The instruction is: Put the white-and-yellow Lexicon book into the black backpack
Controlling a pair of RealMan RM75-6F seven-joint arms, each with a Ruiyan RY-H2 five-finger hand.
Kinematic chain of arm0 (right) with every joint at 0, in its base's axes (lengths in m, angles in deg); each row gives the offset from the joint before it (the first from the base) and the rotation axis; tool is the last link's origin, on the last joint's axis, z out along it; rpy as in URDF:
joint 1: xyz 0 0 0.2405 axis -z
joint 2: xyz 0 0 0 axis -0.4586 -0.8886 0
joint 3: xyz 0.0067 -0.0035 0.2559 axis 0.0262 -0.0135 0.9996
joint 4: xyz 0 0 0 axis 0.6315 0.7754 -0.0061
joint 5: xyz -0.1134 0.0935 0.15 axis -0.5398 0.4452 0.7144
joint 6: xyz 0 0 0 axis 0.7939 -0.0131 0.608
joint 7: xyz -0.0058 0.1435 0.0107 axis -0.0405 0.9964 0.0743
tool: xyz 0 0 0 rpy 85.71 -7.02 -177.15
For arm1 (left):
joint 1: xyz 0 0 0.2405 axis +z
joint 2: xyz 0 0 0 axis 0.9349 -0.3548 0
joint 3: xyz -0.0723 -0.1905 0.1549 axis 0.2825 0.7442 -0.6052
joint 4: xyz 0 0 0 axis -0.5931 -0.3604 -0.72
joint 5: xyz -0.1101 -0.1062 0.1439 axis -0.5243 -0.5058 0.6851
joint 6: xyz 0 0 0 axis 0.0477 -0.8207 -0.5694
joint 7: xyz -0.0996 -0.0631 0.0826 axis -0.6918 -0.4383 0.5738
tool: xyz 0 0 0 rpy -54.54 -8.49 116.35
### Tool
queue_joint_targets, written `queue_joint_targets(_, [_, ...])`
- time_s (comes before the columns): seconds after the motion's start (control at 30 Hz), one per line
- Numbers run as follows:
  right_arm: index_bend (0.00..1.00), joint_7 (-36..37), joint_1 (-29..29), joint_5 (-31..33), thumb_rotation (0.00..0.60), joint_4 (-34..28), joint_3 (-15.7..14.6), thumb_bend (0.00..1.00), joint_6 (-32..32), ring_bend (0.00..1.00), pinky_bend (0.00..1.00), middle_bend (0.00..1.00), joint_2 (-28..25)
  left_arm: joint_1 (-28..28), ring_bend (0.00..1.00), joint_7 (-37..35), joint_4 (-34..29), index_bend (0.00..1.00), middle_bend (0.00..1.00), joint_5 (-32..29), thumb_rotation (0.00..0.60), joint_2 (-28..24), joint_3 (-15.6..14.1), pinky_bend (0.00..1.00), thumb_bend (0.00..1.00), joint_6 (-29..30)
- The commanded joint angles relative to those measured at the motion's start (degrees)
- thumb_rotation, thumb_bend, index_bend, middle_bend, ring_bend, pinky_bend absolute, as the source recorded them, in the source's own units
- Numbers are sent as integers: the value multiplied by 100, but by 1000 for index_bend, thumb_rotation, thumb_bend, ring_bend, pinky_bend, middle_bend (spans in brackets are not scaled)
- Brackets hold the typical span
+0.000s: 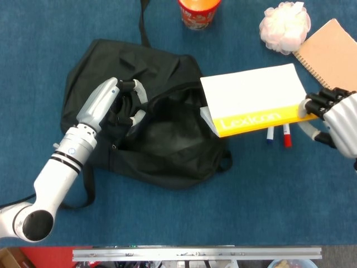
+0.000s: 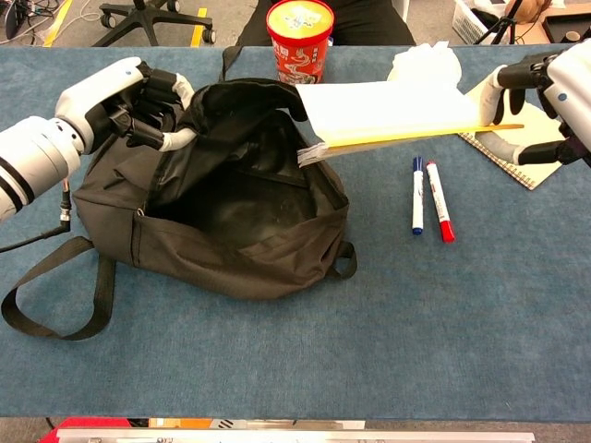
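Observation:
The black backpack point(image 1: 150, 151) point(image 2: 231, 231) lies on the blue table with its mouth gaping toward the right. My left hand point(image 1: 114, 106) point(image 2: 129, 101) grips the upper flap of the opening and holds it up. The white-and-yellow Lexicon book point(image 1: 254, 106) point(image 2: 397, 115) hangs in the air, nearly flat, with its left end over the right edge of the backpack's opening. My right hand point(image 1: 334, 120) point(image 2: 554, 97) holds the book by its right end.
A blue pen point(image 2: 417, 194) and a red pen point(image 2: 436, 201) lie under the book. A tan spiral notebook point(image 1: 329, 53), a white puff point(image 1: 284, 25) and a red cup point(image 2: 299, 39) stand along the far side. A strap loop point(image 2: 55, 309) trails at the near left.

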Motion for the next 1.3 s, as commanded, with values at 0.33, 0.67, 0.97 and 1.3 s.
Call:
queue_joint_targets(0.33, [813, 156, 234, -177, 600, -128, -119, 655, 323, 605, 747, 695, -270, -87, 709, 102, 140, 653, 671, -116, 600, 88, -20, 913, 382, 27])
queue_joint_targets(0.67, [815, 183, 219, -159, 600, -110, -212, 655, 60, 608, 750, 697, -230, -93, 709, 11, 179, 651, 671, -343, 600, 27, 126, 913, 382, 99])
queue_joint_targets(0.97, [815, 151, -114, -60, 600, 127, -75, 655, -472, 609, 750, 698, 444, -35, 709, -108, -94, 647, 671, -226, 600, -49, 158, 913, 382, 188])
queue_joint_targets(1.3, [815, -319, -541, 38, 600, 131, 47, 655, -1133, 609, 750, 698, 1086, -7, 708, -60, -314, 645, 670, -171, 600, -127, 109, 912, 382, 254])
